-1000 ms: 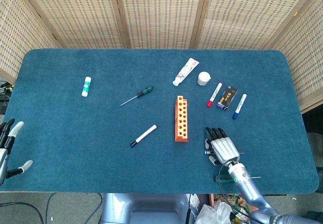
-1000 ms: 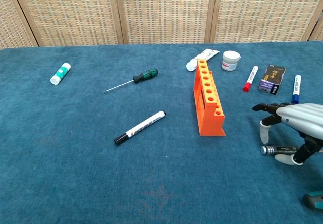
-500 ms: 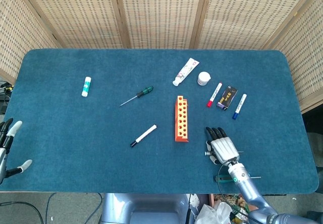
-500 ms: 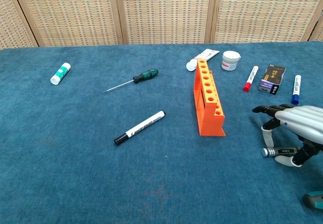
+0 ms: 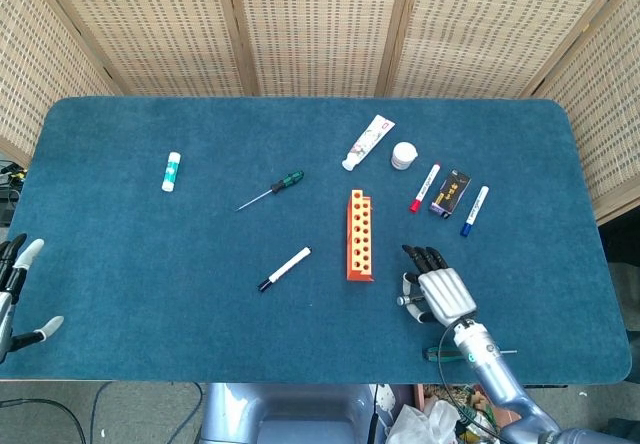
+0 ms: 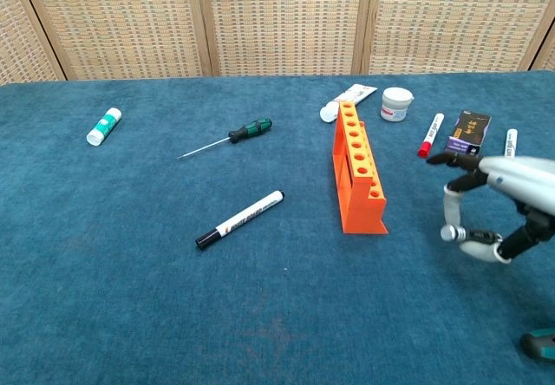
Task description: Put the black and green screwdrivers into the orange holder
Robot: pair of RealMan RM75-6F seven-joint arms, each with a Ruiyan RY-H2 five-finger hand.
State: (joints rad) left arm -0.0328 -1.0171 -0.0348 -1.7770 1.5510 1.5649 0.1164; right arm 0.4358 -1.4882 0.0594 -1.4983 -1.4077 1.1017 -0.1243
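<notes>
Raised since a second ago: right hand (image 6: 507, 207), now lifted off the cloth and nearer the orange holder (image 6: 357, 167), a small screwdriver with a silver end cap pinched between thumb and fingers.

Black and green screwdriver (image 6: 230, 137): lying flat on the blue table (image 5: 150, 254), left of the holder and well apart from it, handle toward the holder, untouched.

Orange holder: upright, row of holes facing up, none seen filled.

Left hand (image 5: 18, 289): at the table's left edge, fingers apart, holding nothing.

Handling note: the screwdriver lies nearer the left hand's side; take it at the handle, bring it upright and lower the shaft squarely into a hole.

Also present: black-capped marker (image 6: 240, 218), glue stick (image 6: 103, 126), red marker (image 6: 428, 134).
</notes>
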